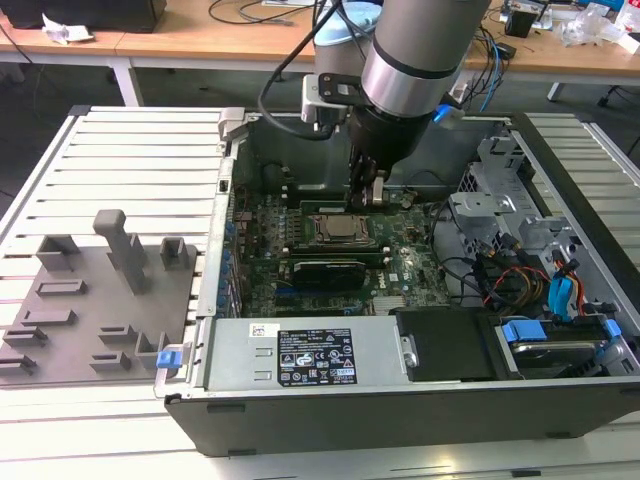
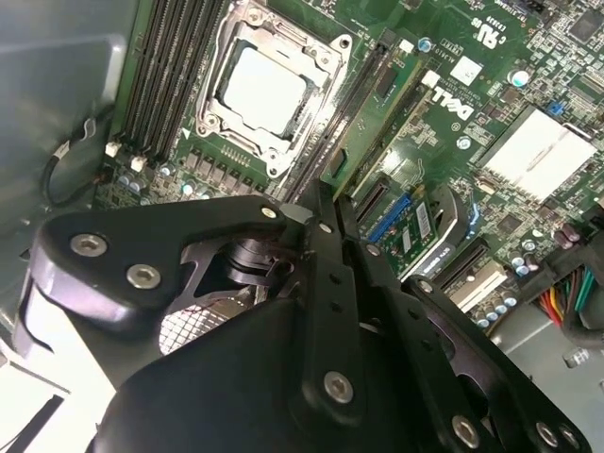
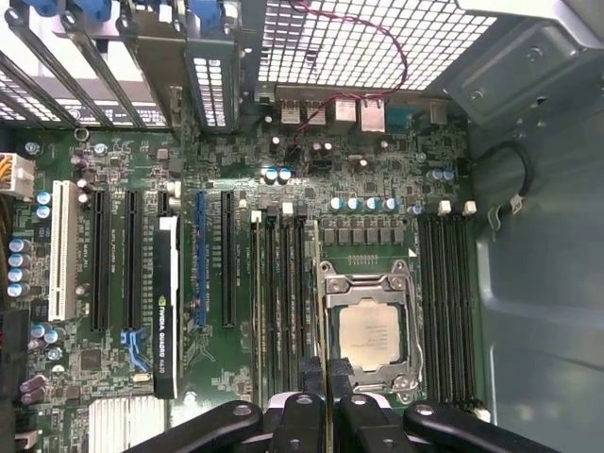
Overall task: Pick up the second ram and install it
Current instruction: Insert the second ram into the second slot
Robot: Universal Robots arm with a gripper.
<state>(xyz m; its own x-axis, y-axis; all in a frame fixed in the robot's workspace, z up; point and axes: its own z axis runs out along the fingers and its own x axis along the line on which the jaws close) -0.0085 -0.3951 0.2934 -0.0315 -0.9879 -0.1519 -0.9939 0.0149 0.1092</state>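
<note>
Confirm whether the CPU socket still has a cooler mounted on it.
No. In the first wrist view the CPU socket lies bare, its metal lid exposed.

— Where's your arm (image 1: pixel 420 60) sitting?

— It comes down steeply over the CPU socket (image 1: pixel 338 229), wrist pointing almost straight at the board.

— And your gripper (image 1: pixel 372 190)?

— Just above the socket's far edge in the exterior view. In the second wrist view the black fingers (image 2: pixel 326 283) are drawn together, pinching a thin green stick edge-on beside the socket.
</note>
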